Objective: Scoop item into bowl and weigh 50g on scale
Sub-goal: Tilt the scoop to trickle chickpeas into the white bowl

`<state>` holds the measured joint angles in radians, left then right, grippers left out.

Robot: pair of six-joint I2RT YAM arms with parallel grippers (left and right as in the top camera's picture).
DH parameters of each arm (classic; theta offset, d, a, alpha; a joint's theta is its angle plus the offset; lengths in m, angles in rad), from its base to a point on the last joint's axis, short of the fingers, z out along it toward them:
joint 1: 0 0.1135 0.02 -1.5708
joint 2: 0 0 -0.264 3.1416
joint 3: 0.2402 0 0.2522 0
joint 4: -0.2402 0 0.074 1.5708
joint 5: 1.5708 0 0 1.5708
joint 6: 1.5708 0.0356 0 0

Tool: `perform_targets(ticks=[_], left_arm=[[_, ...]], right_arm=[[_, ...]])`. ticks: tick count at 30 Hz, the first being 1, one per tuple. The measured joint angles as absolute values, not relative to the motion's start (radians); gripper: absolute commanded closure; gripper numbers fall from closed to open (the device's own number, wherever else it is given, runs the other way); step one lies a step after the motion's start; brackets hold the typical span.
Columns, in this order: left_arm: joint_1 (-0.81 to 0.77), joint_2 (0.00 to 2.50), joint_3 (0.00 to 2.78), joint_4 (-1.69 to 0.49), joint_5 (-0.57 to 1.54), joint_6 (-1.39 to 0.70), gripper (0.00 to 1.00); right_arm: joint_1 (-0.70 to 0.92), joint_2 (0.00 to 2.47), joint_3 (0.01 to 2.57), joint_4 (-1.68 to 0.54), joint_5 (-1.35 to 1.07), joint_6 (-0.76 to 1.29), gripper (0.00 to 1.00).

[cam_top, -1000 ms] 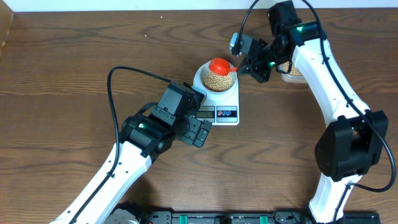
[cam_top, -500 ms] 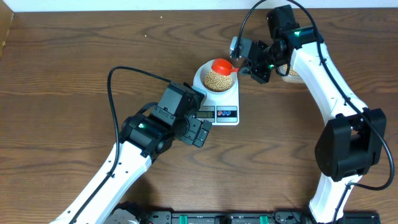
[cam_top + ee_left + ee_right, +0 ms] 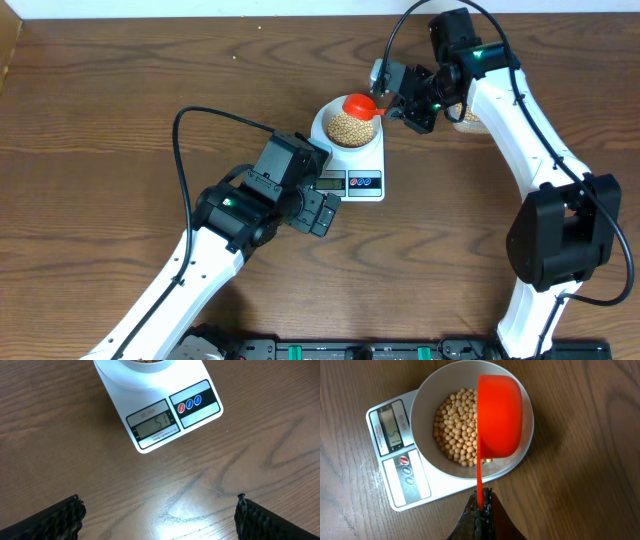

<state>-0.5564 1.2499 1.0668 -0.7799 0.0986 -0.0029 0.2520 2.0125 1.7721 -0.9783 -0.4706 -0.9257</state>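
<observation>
Small, round, tan-yellow soybeans (image 3: 457,430) lie in a loose heap inside a round white bowl (image 3: 422,405). The bowl sits on a flat white kitchen scale (image 3: 400,487) on the wooden tabletop (image 3: 60,460), and the scale's grey display reads 51 beside red and blue buttons. The right gripper (image 3: 481,510) is clamped on the thin handle of a red-orange scoop (image 3: 500,415) whose cup hangs over the bowl's right side, while the left gripper (image 3: 157,512) hovers near the scale's display end, spread wide and holding nothing.
</observation>
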Motion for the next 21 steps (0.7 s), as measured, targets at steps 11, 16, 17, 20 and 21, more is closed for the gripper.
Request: perform_targets(ticks=[11,16,17,20,21], left_arm=[[-0.556,1.25,1.067,-0.78,0.099,-0.003,0.02],[-0.556,1.25,1.067,-0.78,0.098,-0.003,0.02],[-0.556,1.25,1.067,-0.78,0.099,-0.003,0.02],[-0.556,1.25,1.067,-0.78,0.098,-0.003,0.02],[-0.556,1.25,1.067,-0.78,0.099,-0.003,0.02]], right_arm=[[0.252,2.013,1.772,-0.957,-0.47,-0.926,0.99],[0.252,2.013,1.771,-0.936,-0.471,-0.928,0.99],[0.252,2.012,1.77,-0.933,-0.47,-0.928,0.99],[0.252,2.013,1.764,-0.931,-0.471,-0.928,0.99],[0.252,2.012,1.763,-0.931,-0.471,-0.928,0.99]])
